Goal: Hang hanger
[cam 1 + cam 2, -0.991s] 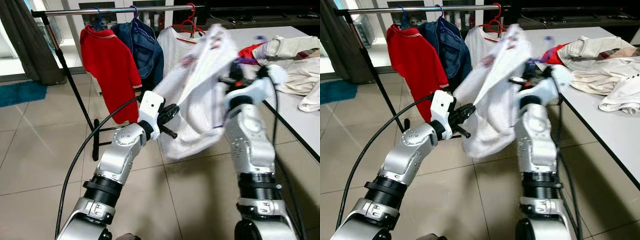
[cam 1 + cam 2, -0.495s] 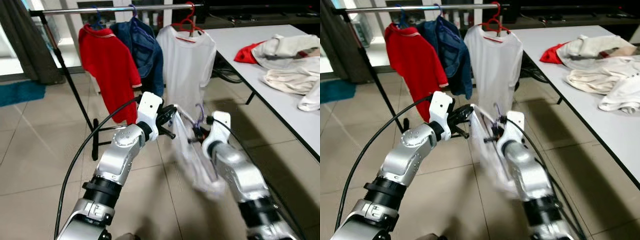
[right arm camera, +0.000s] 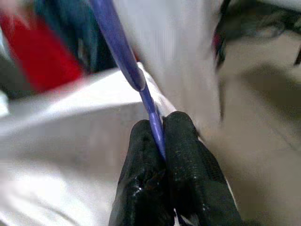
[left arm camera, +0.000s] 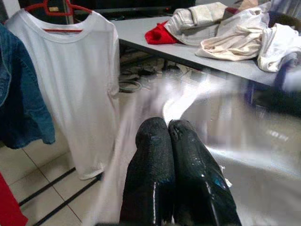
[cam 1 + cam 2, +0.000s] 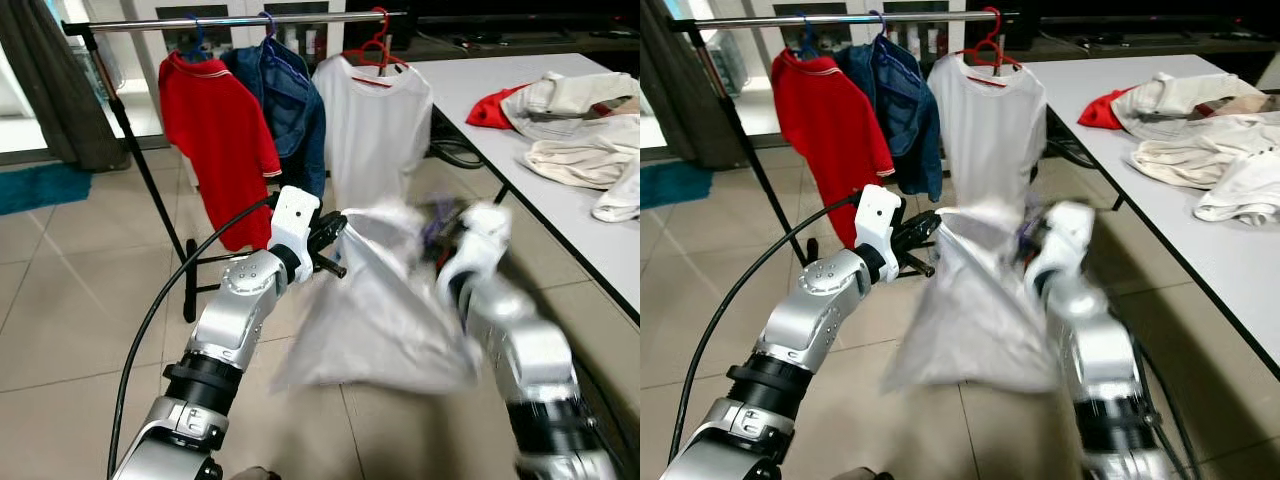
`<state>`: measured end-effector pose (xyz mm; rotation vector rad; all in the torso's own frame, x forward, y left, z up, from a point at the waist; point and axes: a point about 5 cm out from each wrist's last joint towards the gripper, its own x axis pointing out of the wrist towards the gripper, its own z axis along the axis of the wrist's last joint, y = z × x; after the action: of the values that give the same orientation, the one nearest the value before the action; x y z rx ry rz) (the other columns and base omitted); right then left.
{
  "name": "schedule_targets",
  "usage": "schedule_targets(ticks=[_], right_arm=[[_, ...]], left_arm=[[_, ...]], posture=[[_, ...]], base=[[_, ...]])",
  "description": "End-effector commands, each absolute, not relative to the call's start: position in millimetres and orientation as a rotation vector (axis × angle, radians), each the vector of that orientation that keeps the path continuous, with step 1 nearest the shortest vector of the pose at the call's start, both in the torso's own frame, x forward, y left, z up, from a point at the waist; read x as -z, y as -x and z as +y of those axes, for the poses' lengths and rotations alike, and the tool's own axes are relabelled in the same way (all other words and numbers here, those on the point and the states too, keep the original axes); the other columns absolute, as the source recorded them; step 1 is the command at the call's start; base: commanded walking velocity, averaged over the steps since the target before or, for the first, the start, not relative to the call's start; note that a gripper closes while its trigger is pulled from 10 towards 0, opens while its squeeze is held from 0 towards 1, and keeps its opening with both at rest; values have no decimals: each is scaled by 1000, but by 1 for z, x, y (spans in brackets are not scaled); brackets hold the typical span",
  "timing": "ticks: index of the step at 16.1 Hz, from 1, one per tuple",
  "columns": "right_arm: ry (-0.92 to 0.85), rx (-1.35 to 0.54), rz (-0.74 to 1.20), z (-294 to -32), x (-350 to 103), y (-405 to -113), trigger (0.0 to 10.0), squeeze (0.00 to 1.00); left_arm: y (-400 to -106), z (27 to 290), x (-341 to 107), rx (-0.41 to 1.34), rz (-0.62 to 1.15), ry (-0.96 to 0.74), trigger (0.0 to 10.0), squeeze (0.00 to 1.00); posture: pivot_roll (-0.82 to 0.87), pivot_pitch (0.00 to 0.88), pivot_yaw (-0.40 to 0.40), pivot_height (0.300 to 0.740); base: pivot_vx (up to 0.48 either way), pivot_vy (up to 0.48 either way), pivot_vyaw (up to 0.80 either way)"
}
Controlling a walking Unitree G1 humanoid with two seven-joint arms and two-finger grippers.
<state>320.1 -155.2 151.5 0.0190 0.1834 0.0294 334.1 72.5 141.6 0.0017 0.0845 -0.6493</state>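
A white garment (image 5: 380,310) hangs spread and motion-blurred between my two grippers, in front of the clothes rack rail (image 5: 240,20). My left gripper (image 5: 336,230) is shut on the garment's upper left edge; its fingers (image 4: 155,155) press together against the cloth. My right gripper (image 3: 160,134) is shut on the thin bar of a purple hanger (image 3: 117,47) at the garment's upper right. The hanger's hook is hidden by blur.
On the rail hang a red shirt (image 5: 220,130), a blue denim jacket (image 5: 290,100) and a white T-shirt (image 5: 375,130) on a red hanger. A grey table (image 5: 470,75) at the right carries a heap of clothes (image 5: 580,130). The rack's black leg (image 5: 150,180) slants down at the left.
The right arm dropped from high to low, then moved to the right. The white garment went from held up high to hanging lower between the grippers. The left arm held still.
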Motion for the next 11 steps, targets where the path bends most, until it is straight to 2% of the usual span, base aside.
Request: schedule_targets(ticks=[1, 6, 10, 11], right_arm=[[-73, 74, 48, -168, -176, -325, 10000, 0], [-205, 72, -105, -153, -203, -336, 10000, 0], [-226, 32, -166, -143, -214, -340, 10000, 0], [-218, -31, -189, -133, -218, -340, 10000, 0]], left_arm=[[-335, 71, -145, 661, 68, -19, 0, 0], [-324, 56, -138, 774, 102, -29, 0, 0], [-322, 51, -133, 788, 122, -30, 0, 0], [-322, 49, -132, 794, 126, -31, 0, 0]], posture=[[-132, 0, 22, 740], [-134, 0, 16, 740], [-135, 0, 14, 740], [-136, 0, 14, 740]], base=[[0, 0, 0], [0, 0, 0], [0, 0, 0], [0, 0, 0]])
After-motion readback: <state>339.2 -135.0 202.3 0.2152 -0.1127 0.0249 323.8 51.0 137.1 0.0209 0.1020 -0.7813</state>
